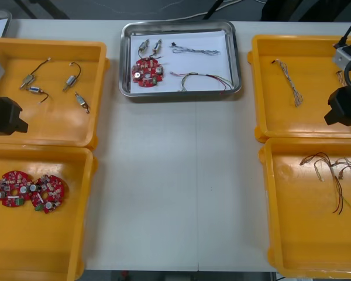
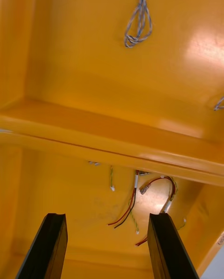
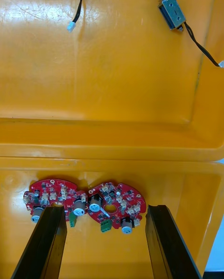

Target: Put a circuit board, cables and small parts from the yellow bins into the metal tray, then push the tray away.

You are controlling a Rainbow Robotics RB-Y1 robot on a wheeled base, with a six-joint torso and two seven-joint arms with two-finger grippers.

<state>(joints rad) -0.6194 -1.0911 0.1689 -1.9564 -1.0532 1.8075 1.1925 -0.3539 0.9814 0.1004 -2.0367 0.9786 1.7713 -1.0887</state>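
We're counting four yellow bins flanking one metal tray. We're seeing three circuit boards, one in the tray, two left of it. We're tallying six small metal parts, two in the tray, and two cables there; those right of it we're not managing to count.

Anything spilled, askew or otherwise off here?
Nothing stands out. The circuit board, small metal parts and cables all lie inside the metal tray, which sits square on the table. The left gripper and right gripper hang open over the yellow bins.
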